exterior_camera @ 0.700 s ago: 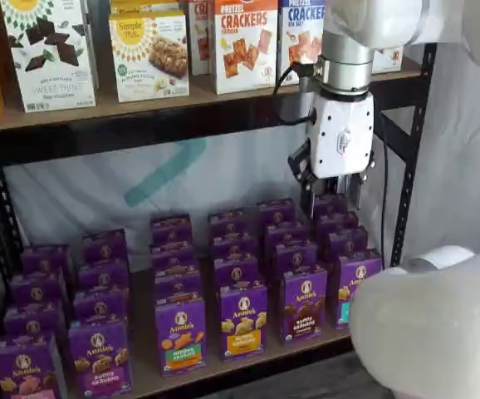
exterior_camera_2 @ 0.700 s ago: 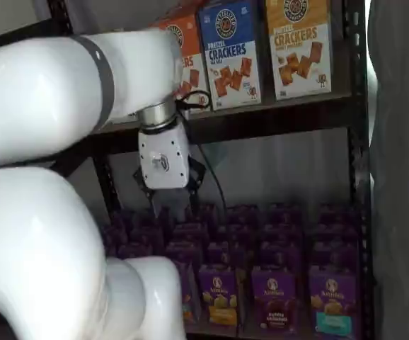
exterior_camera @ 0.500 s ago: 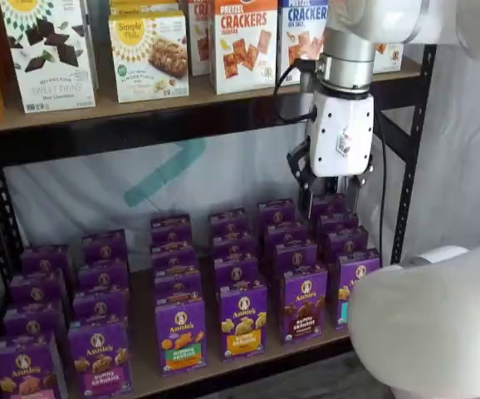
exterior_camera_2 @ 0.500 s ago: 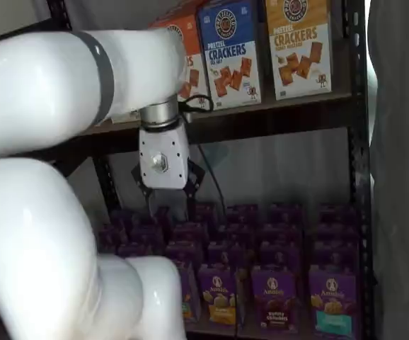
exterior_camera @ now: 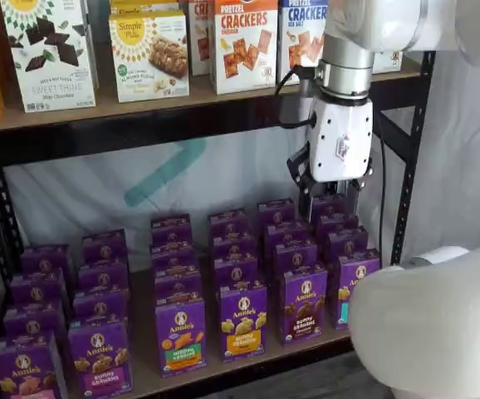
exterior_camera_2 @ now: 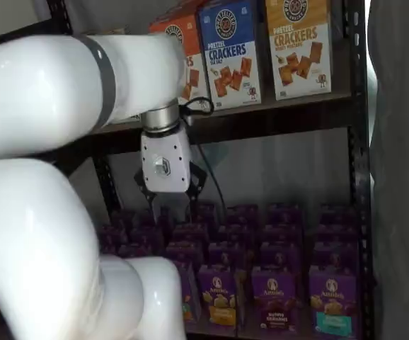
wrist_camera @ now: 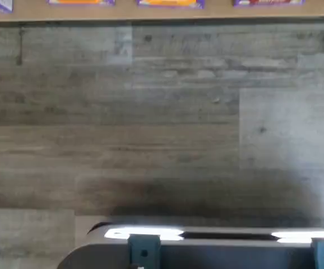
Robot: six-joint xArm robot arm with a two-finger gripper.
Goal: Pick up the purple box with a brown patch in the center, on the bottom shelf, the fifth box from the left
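The purple box (exterior_camera: 304,305) with dark brown cookies on its front stands in the front row of the bottom shelf (exterior_camera: 144,370), and it also shows as the purple box (exterior_camera_2: 273,298) in the other shelf view. My gripper (exterior_camera: 331,199) hangs below the upper shelf, out in front of the rack and over the floor. A gap shows between its black fingers and nothing is in them. My gripper (exterior_camera_2: 170,210) hangs there too, in front of the rack to the left. The wrist view shows parts of the fingers at the bottom and the target's edge at the top.
Several rows of similar purple cartons fill the bottom shelf, including a yellow-banded box (exterior_camera: 242,321) and a teal-banded box (exterior_camera: 350,292) beside the target. Cracker boxes (exterior_camera: 245,43) line the upper shelf. The rack's black post (exterior_camera: 410,150) stands right. My white arm link (exterior_camera: 431,328) blocks the front right.
The gripper has shifted a little, sinking slightly in one shelf view. Its fingers stay apart and the boxes have not moved.
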